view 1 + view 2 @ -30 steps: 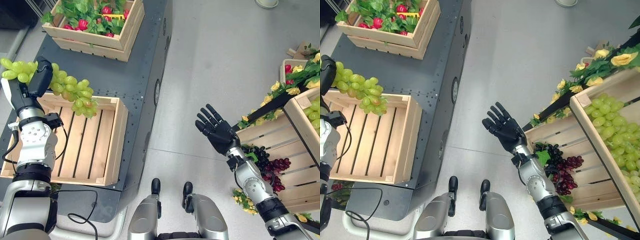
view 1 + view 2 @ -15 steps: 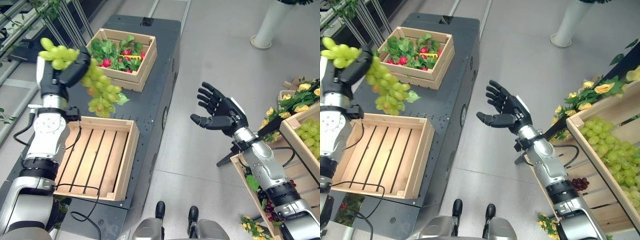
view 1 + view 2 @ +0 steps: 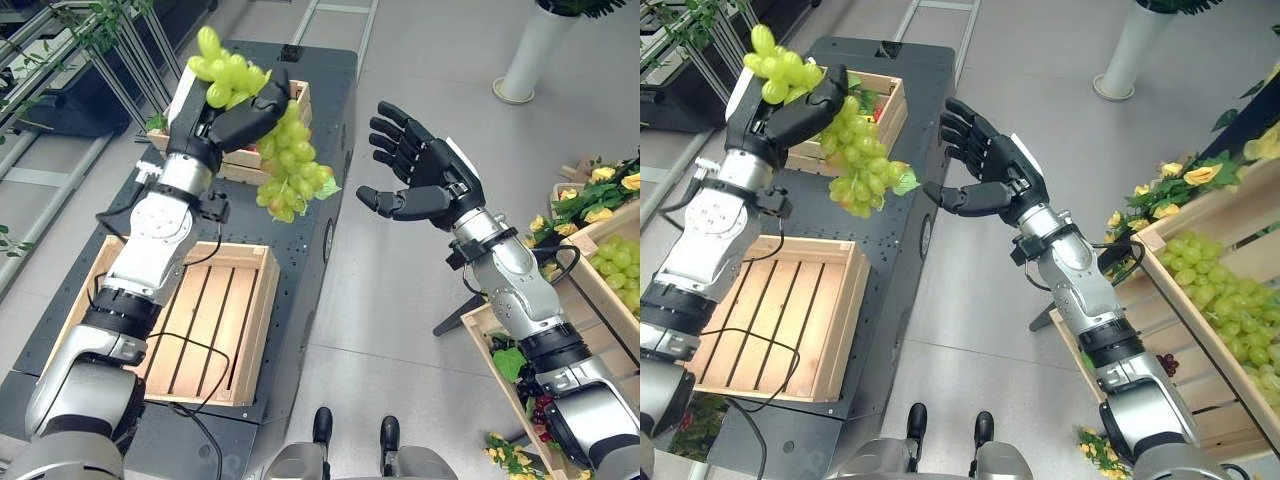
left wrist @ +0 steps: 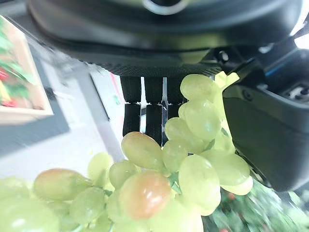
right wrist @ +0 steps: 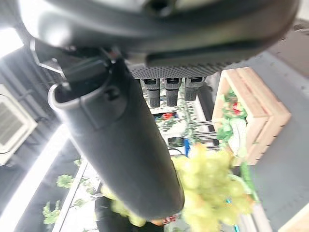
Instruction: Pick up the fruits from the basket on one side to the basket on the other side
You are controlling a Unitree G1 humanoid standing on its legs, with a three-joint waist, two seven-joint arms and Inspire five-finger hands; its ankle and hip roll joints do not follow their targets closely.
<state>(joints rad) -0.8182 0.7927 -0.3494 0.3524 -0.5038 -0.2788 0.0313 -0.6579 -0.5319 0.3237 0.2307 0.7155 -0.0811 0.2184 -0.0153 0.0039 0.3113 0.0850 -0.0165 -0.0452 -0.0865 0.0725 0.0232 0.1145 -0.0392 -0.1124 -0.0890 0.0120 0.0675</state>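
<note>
My left hand (image 3: 238, 118) is shut on a bunch of green grapes (image 3: 288, 162) and holds it high over the dark cart, in front of the far crate. The bunch hangs down past the fingers (image 4: 145, 113), with the thumb (image 4: 270, 135) pressed on its side. My right hand (image 3: 428, 178) is open with its fingers spread, its palm turned toward the bunch, a short way to the bunch's right and apart from it. An empty slatted wooden crate (image 3: 256, 330) lies on the cart below my left arm. A wooden crate (image 3: 1160, 250) at the right holds green grapes (image 3: 1225, 305).
The far crate (image 3: 886, 106) on the dark cart (image 3: 312, 235) holds leaves and red fruit. Yellow flowers (image 3: 1200, 175) and dark grapes (image 3: 1167, 365) sit by the right-hand crates. A white plant pot (image 3: 528, 55) stands at the back right, metal racks at the left.
The view has tilted up. My left hand carried the grape bunch up and rightward toward the middle. My right hand rose and moved left, closer to the bunch, still open.
</note>
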